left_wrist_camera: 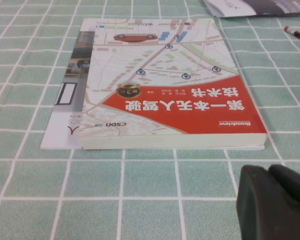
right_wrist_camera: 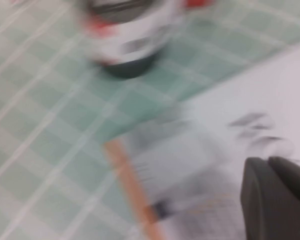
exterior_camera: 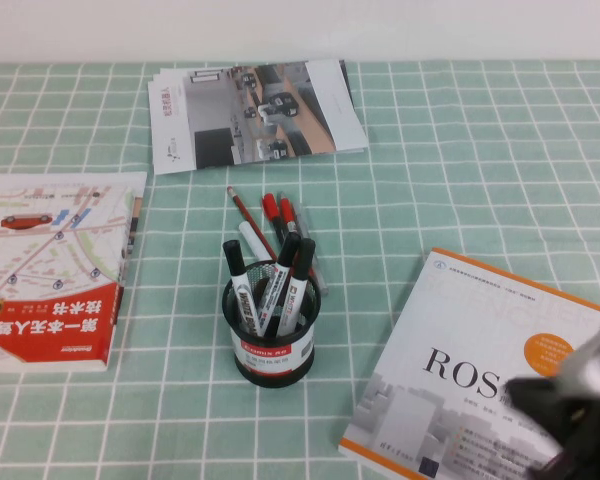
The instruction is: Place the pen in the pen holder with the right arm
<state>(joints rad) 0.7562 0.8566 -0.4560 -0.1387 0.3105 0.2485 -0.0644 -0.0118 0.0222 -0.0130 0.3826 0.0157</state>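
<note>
At the far left of your table lies a red and white map-covered book (exterior_camera: pixel 50 270) on the green checked tablecloth (exterior_camera: pixel 460 170). The left gripper (left_wrist_camera: pixel 275 202) shows only in the left wrist view, as a dark shape hovering over the cloth near that book's edge; its fingers are shut, and nothing is seen in them.

Toward the back, left of centre, sits a fanned stack of brochures (exterior_camera: pixel 255 112).

At the centre stands the pen holder (exterior_camera: pixel 272 320), a round black mesh cup with a white and red band near its base. Three black-capped white markers stand in it, leaning, caps up: one at the left (exterior_camera: pixel 240 285), and two together at the right, of which the pen (exterior_camera: pixel 282 280) is the one nearer the middle (which of the three went in last cannot be told). Just behind the cup, lying on the cloth, are two red-capped markers (exterior_camera: pixel 278 215) and a thin red pencil (exterior_camera: pixel 248 215).

To the right lies a white and orange ROS book (exterior_camera: pixel 470 360). The right arm (exterior_camera: pixel 580 400) hangs over that book's near right corner, well apart from the cup. The right gripper (right_wrist_camera: pixel 277 197) is shut; nothing is visibly held.
</note>
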